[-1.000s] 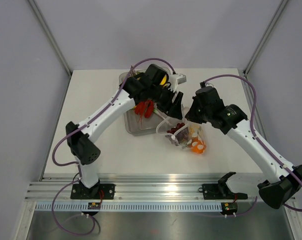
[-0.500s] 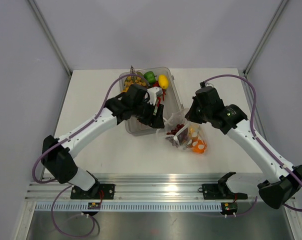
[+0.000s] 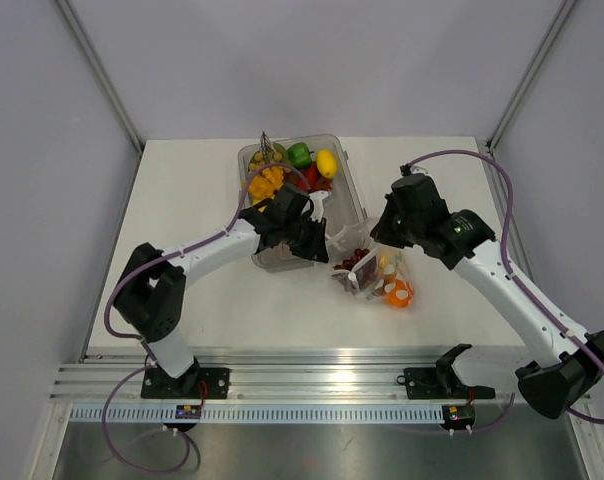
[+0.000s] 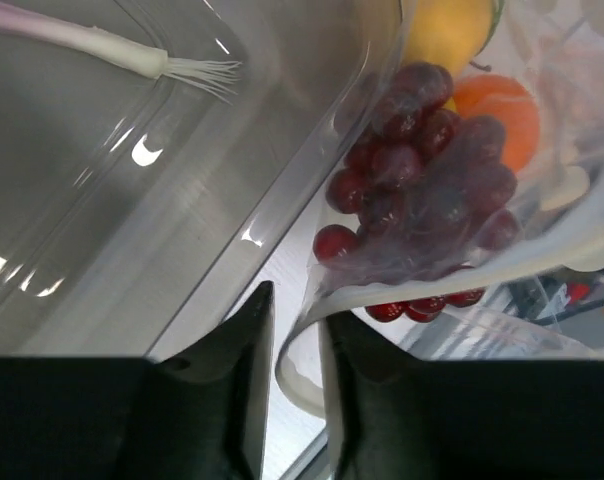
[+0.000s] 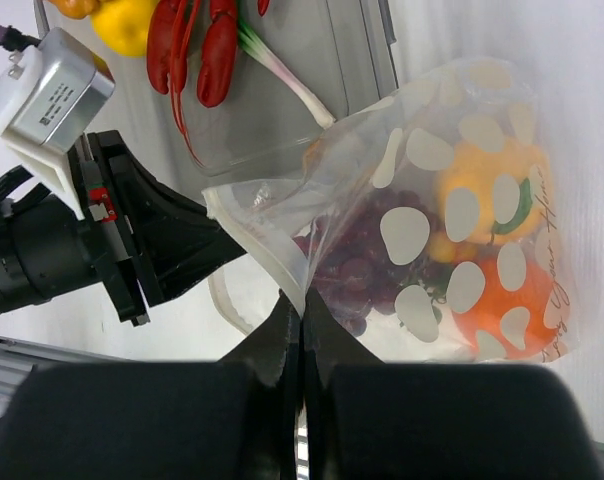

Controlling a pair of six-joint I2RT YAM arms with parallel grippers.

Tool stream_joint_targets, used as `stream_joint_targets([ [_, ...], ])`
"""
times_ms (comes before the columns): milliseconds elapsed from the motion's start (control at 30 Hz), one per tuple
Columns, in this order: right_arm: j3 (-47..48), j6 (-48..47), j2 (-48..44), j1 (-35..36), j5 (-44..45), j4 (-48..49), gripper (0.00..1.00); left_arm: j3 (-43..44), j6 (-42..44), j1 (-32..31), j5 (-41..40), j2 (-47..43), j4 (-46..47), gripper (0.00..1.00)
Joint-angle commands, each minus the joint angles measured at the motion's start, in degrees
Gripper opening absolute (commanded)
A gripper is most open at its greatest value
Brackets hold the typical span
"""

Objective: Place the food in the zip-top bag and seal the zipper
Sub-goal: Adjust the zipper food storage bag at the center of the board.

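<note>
While the small clear zip-top bag printed with white dots [image 3: 377,280] lies on the white worktop [image 3: 182,200] just beside the rigid clear rectangular tray [image 3: 268,258], I see both arms at its mouth. My left end effector [image 4: 294,312] is nearly closed, pinching the white zipper strip [image 4: 300,375] along the rim. My right end effector [image 5: 302,308] is clenched on the opposite edge. The mouth gapes unsealed. Inside sit purple toy grapes [image 4: 422,185], a round orange toy fruit [image 4: 502,105] and a yellow piece [image 5: 482,180]. A red toy lobster [image 5: 192,45] lies in the tray.
</note>
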Motion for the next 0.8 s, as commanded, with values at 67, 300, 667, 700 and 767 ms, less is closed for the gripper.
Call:
stream_joint_targets([
  [67, 0.8, 0.0, -2.1, 0.2, 2.8, 1.3, 0.00, 5.2, -2.5, -0.2, 5.7, -0.4, 1.3, 0.00],
  [300, 4.5, -2.3, -4.6, 0.3, 13.8, -5.8, 0.00, 12.1, -7.6, -0.6, 12.6, -10.0, -0.3, 0.00],
  [667, 2.0, 0.0, -10.7, 0.3, 16.1, -6.8, 0.00, 16.2, -7.1, -1.1, 14.5, -4.3, -2.4, 0.00],
  [700, 2.3, 0.0, -11.0, 0.3, 16.9, -7.0, 0.00, 17.0, -6.4, -1.1, 14.5, -3.2, -2.7, 0.00],
  [767, 2.7, -0.3, -11.6, 0.3, 17.9, -6.7, 0.00, 18.9, -5.2, -1.1, 14.1, -1.2, -4.5, 0.00],
])
